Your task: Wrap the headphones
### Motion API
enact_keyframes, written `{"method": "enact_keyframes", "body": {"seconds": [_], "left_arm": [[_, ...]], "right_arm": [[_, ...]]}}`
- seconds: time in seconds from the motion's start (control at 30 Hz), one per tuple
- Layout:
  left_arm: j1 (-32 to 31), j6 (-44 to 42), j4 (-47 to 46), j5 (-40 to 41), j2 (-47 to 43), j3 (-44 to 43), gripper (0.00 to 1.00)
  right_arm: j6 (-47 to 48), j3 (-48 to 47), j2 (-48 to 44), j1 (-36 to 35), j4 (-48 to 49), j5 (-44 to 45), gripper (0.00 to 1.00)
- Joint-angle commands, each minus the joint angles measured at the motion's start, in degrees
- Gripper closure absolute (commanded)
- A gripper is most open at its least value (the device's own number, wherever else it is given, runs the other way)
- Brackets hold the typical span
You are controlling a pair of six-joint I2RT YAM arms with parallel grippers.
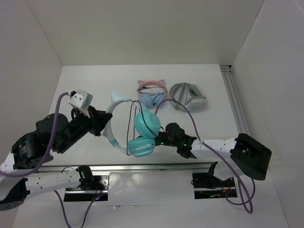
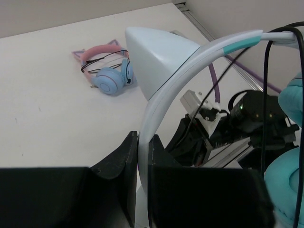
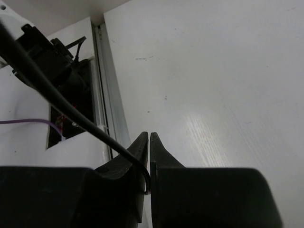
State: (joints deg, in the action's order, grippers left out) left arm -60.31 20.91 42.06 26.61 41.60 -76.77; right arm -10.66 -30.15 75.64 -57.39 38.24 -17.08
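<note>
Headphones (image 1: pixel 144 129), headband (image 2: pixel 164 95) tight between left fingers (image 2: pixel 118 183)

Two robot arms meet at teal headphones (image 1: pixel 147 124) on a white table (image 1: pixel 213 118); the left gripper (image 1: pixel 104 121) grips the pale headband, the right gripper (image 1: pixel 162 137) sits just beside the ear cups; a thin black cable (image 1: pixel 130 118) loops across the band; behind lie a pink cat-ear pair (image 1: pixel 152 92) and a grey pair (image 1: pixel 189 97), side by side.
</note>
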Motion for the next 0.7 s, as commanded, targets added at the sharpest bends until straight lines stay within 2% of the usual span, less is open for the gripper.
{"method": "enact_keyframes", "body": {"seconds": [0.0,0.2,0.27,0.47,0.67], "left_arm": [[-0.24,8.0,-4.54,7.48,0.58,-4.08,1.0],[-0.24,11.09,-0.93,14.43,1.9,-7.16,1.0],[-0.24,11.7,-0.32,15.48,2.42,-7.69,1.0],[-0.24,11.7,0.3,14.97,3.04,-8.31,1.0],[-0.24,12.23,0.3,14.96,3.04,-7.78,1.0]], "right_arm": [[-4.29,2.11,3.19,-1.06,15.27,-1.55,0.88],[-6.4,4.49,7.06,-2.29,20.47,-0.94,0.88],[-6.4,5.01,7.77,-3.0,20.47,-0.15,0.84],[-6.4,6.25,9.44,-3.52,22.4,0.38,0.76],[-6.4,5.72,10.58,-4.05,22.93,1.52,0.77]]}}
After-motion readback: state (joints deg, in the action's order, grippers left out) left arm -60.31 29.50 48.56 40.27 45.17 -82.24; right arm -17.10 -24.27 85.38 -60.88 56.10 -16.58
